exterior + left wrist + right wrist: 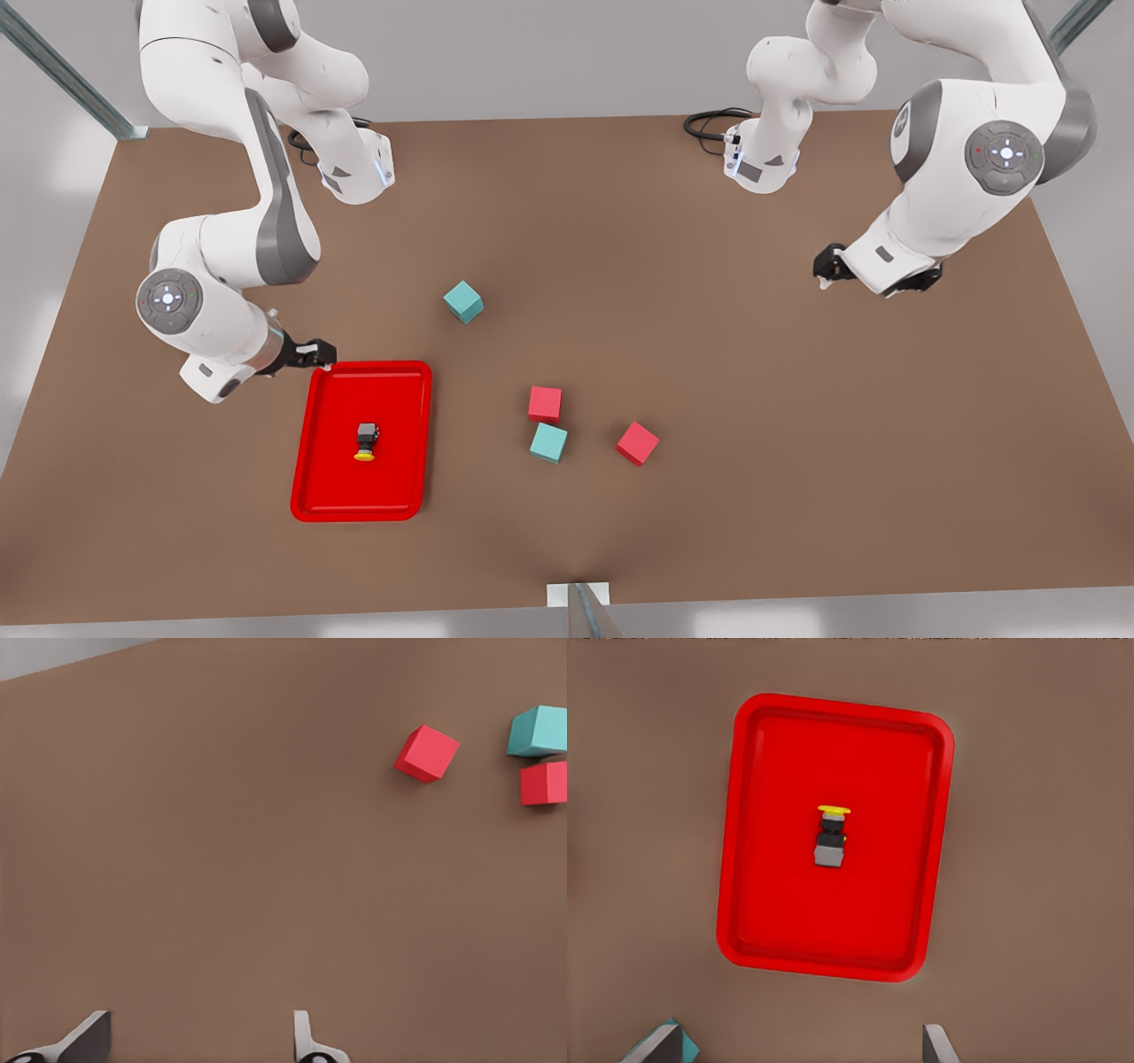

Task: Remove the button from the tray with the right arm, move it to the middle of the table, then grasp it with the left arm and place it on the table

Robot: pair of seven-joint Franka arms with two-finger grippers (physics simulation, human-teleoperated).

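Front view: red tray (306,461) sits on the brown table (753,461) toward the front view's left, button (367,440) lying on its side near the tray's middle, yellow cap pointing away from the arm bases. Right gripper (314,354) hangs just past the tray's far rim, not over the button, apparently well above it; right wrist view looks straight down on the tray (735,904) and button (830,838), with both fingertips (937,1047) spread wide, nothing between them. Left gripper (827,264) waits over bare table on the front view's right, well apart from everything; left wrist view shows its fingers (306,1041) parted and empty too, with two red cubes (426,753) and a teal cube (537,731) off to one side. Step in hand: approach for the first pick, nothing grasped yet. Next move calls for centring the right gripper over the button and descending; probably needs the jaws to straddle the grey base rather than the cap, though the best grip axis is hard to judge from here.
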